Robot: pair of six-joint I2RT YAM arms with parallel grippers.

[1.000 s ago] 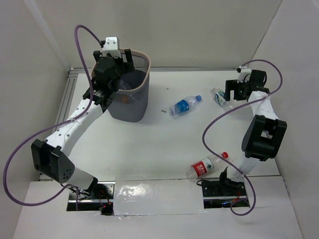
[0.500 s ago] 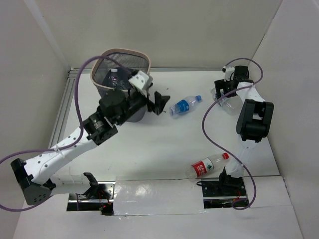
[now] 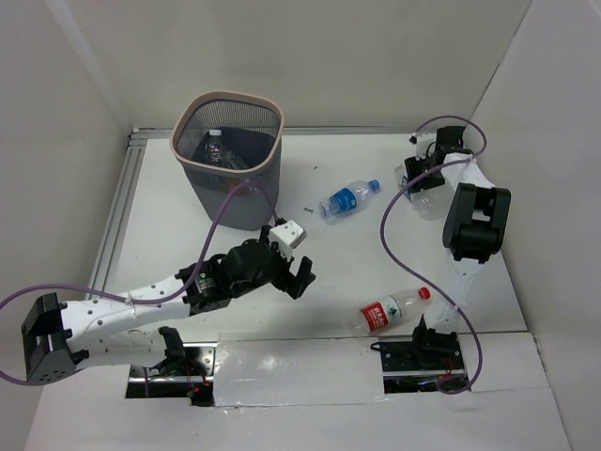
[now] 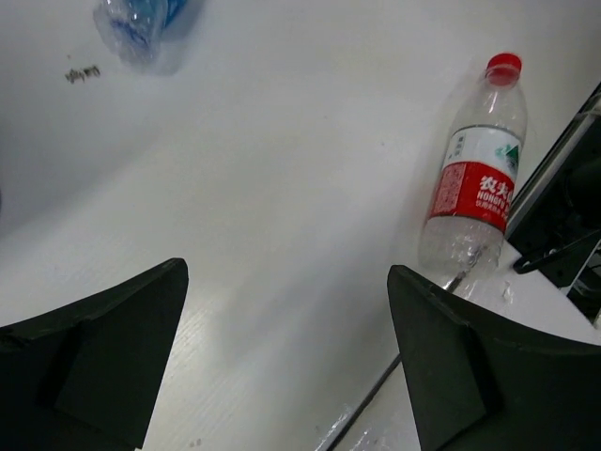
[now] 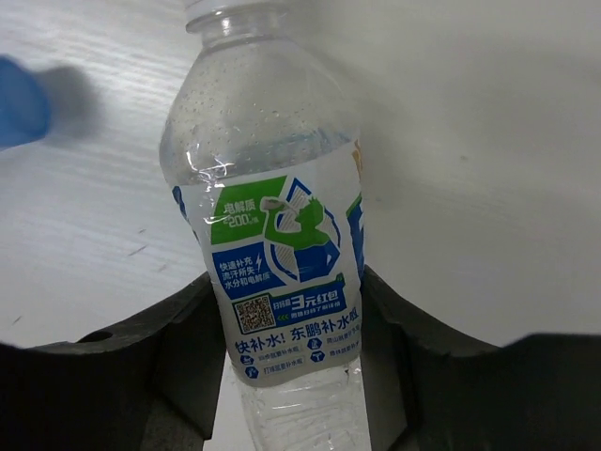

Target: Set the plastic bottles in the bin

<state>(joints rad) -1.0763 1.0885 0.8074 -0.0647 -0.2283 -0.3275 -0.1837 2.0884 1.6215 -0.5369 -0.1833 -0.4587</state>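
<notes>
The bin (image 3: 246,202), dark mesh with a pale rim, stands at the back left with bottles (image 3: 217,147) lying inside. A blue-labelled bottle (image 3: 346,199) (image 4: 139,19) lies mid-table. A red-labelled, red-capped bottle (image 3: 389,313) (image 4: 475,178) lies near the front. At the far right my right gripper (image 3: 419,173) (image 5: 286,315) is shut on a clear bottle with a green and blue label (image 5: 282,272) (image 3: 422,195), both fingers (image 5: 178,357) pressed to its sides. My left gripper (image 3: 299,273) (image 4: 286,357) hangs open over bare table, left of the red-labelled bottle.
Small dark specks (image 3: 307,210) (image 4: 83,72) lie on the table between the bin and the blue-labelled bottle. The right arm's black base (image 3: 419,351) (image 4: 563,216) sits just in front of the red-labelled bottle. Walls close in the table at the back and on both sides.
My left arm has swung from over the bin down to the table's front middle, gripper still open. My right gripper has lowered and closed on the green and blue labelled bottle.
</notes>
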